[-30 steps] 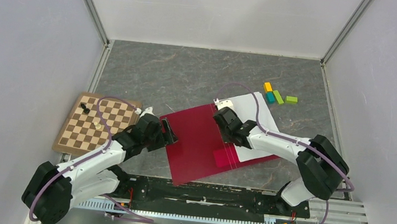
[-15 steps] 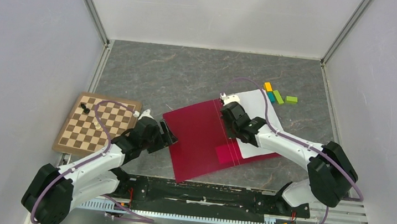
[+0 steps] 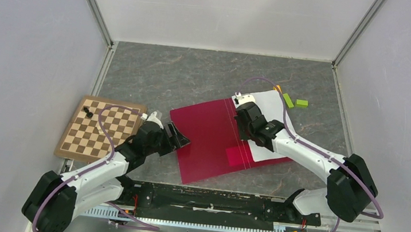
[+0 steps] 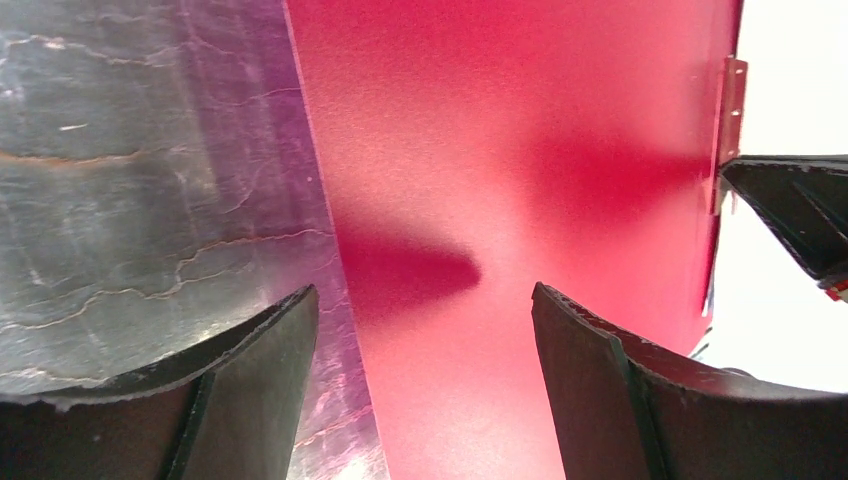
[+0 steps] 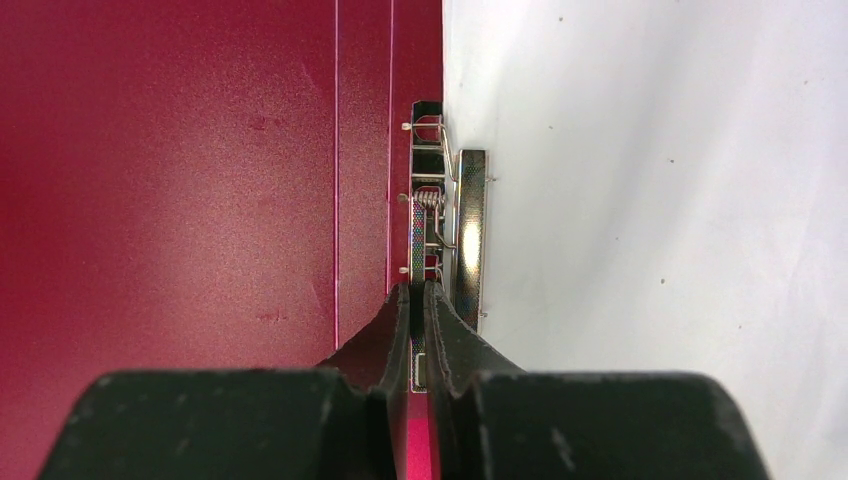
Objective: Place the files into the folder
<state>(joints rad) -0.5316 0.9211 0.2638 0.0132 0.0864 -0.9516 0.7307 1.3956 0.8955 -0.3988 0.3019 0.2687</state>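
Away from the table's [image 3: 196,74] near edge, the open folder [image 3: 206,142] has slid slightly farther, following the right tool [image 5: 418,295], closed at its clip [image 5: 440,200]. Files [image 3: 270,108] lie on its right half, seemingly unclipped; left tool [image 4: 425,300] gapes above its left half.

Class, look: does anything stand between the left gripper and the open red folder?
Nothing visible does. The left gripper is open right at the left edge of the folder, with only bare table and red cover between its fingers. The right gripper, shut, sits farther off at the metal clip beside the white sheets.
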